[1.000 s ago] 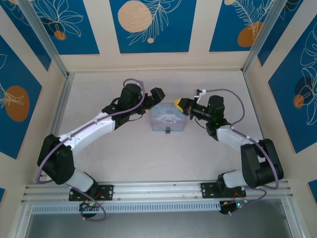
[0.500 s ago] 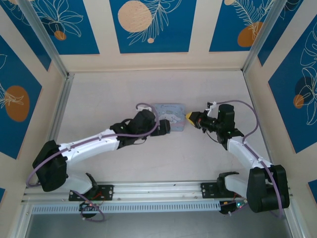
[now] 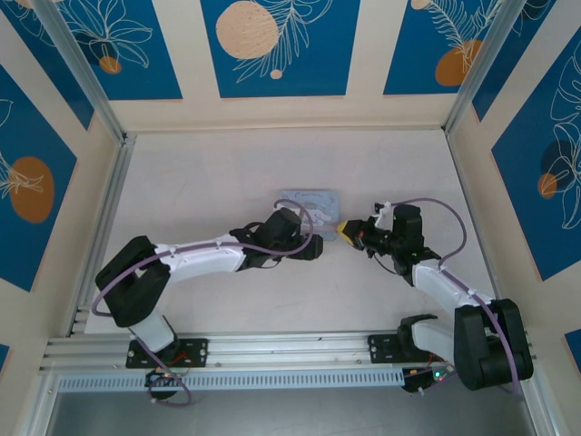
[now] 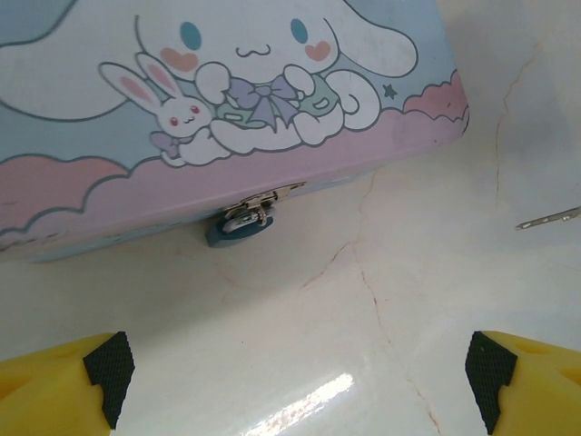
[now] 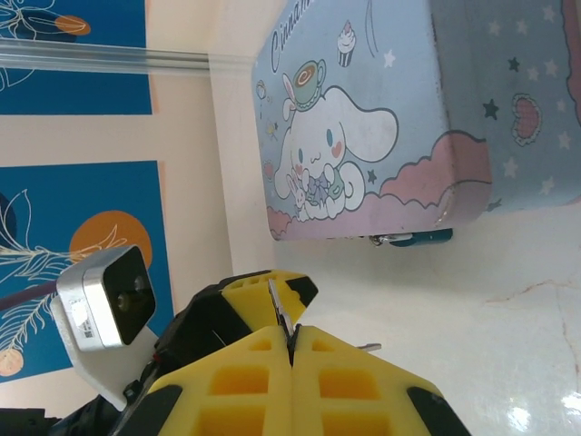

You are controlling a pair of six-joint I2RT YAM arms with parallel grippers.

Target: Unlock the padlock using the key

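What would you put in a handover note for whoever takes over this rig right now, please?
Left gripper: open and empty, hovering in front of the light blue cartoon-printed tin box.
Right gripper: shut on the thin dark metal key, blade sticking out, near the box's front right corner.
The small blue-bodied padlock hangs from the box's front clasp, with nothing touching it.
Done: key in hand.
Left: steady the padlock, insert the key, turn it, free the shackle.
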